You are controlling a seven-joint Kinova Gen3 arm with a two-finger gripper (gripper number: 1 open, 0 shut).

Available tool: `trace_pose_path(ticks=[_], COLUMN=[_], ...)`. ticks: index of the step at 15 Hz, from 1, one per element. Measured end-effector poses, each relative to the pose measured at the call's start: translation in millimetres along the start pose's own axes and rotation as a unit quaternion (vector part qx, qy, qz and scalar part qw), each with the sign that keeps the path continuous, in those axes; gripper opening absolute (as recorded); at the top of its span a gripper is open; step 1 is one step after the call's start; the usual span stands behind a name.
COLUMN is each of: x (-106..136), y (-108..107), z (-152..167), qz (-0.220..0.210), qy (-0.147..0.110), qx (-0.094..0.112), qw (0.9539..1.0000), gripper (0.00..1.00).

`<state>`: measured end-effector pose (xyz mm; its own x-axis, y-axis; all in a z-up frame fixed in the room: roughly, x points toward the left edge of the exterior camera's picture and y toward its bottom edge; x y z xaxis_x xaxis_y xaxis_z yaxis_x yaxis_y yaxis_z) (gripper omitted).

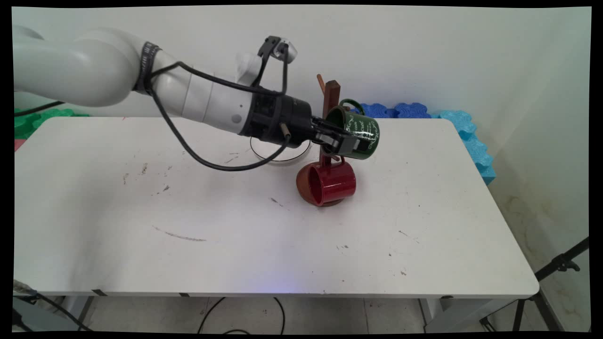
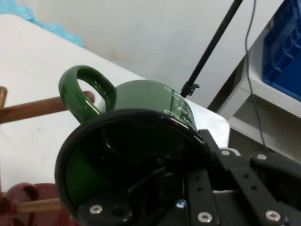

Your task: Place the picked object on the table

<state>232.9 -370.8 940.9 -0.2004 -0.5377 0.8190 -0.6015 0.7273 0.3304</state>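
My gripper (image 1: 340, 141) is shut on the rim of a dark green mug (image 1: 362, 133) with white lettering, holding it tilted in the air beside a brown wooden mug tree (image 1: 332, 95). In the hand view one finger is inside the green mug (image 2: 150, 101) and the other outside its wall, under the gripper (image 2: 190, 162). The mug's handle (image 2: 88, 90) meets the tip of a wooden peg (image 2: 28, 109); whether the peg passes through it I cannot tell. Lower on the tree a red mug (image 1: 327, 183) hangs on its side, also seen as the red mug (image 2: 28, 205) in the hand view.
A round white plate (image 1: 282, 153) lies on the table (image 1: 188, 212) behind my wrist. Blue foam tiles (image 1: 452, 120) line the back right edge, green ones (image 1: 28, 120) the back left. A black tripod leg (image 1: 560, 263) stands off the table's right front corner.
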Motion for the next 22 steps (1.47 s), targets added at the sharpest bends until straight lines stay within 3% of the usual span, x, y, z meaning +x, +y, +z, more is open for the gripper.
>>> trace_pose_path(ticks=[11, 17, 22], x=[3.5, 1.3, 4.4], y=[21.2, 6.2, -15.3], z=[-36.9, -83.8, -130.4], qz=[0.015, 0.062, 0.120], qy=[-0.004, -0.049, -0.096], qx=[-0.036, -0.030, -0.018], qw=[0.9992, 0.9965, 0.9880], gripper=[0.00, 0.00, 0.00])
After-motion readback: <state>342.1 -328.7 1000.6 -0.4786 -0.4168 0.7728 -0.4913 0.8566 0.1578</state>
